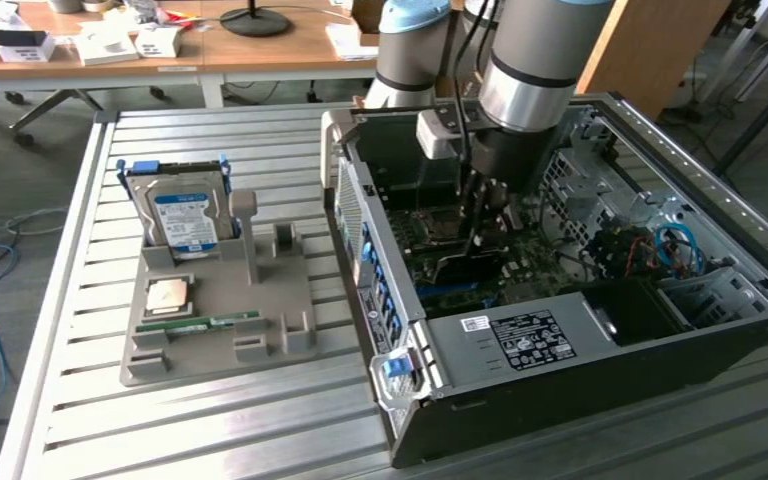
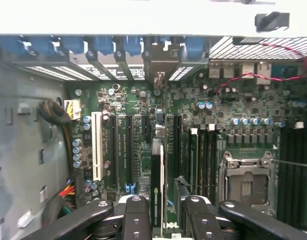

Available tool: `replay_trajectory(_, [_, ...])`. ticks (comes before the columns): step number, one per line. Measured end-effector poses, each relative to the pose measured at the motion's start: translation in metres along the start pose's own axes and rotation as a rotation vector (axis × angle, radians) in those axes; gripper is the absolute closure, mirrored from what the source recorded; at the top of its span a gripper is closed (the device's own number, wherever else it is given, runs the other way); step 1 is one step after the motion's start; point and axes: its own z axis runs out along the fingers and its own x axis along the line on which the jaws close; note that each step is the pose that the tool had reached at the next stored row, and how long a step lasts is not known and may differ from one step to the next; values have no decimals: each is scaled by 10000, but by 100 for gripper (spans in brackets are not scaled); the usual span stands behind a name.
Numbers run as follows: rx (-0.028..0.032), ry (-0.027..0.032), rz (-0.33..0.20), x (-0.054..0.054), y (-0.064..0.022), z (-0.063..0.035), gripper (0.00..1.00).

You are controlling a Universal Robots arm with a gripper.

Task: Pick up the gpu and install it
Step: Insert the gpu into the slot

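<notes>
A: One arm, one gripper (image 2: 162,220), reaching down into the open computer case (image 1: 704,330). Over on the grey holder tray (image 1: 211,355) I count three parts: a hard drive (image 1: 184,220) standing upright, a square processor chip (image 1: 171,296) lying flat, and a narrow green memory stick (image 1: 197,322) lying flat.

B: And the gpu (image 2: 157,175)?

A: From the wrist it stands edge-on between the two fingers (image 2: 137,220), a thin dark card with a pale strip along one side, running toward the rear brackets. It sits over the motherboard (image 2: 243,105), among the long black slots.

B: Is the gripper clamped on it?

A: The fingers sit either side of the card, not yet closed on it as far as I can see. Their tips are cut off at the frame edge.

B: From outside?

A: The arm's wrist is above the card. I cannot tell whether its lower edge is seated in a slot.
</notes>
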Motion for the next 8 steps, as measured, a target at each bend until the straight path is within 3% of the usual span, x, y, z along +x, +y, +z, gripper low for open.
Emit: replay_trajectory(8, [0,0,-1,-6,-2,-197,67])
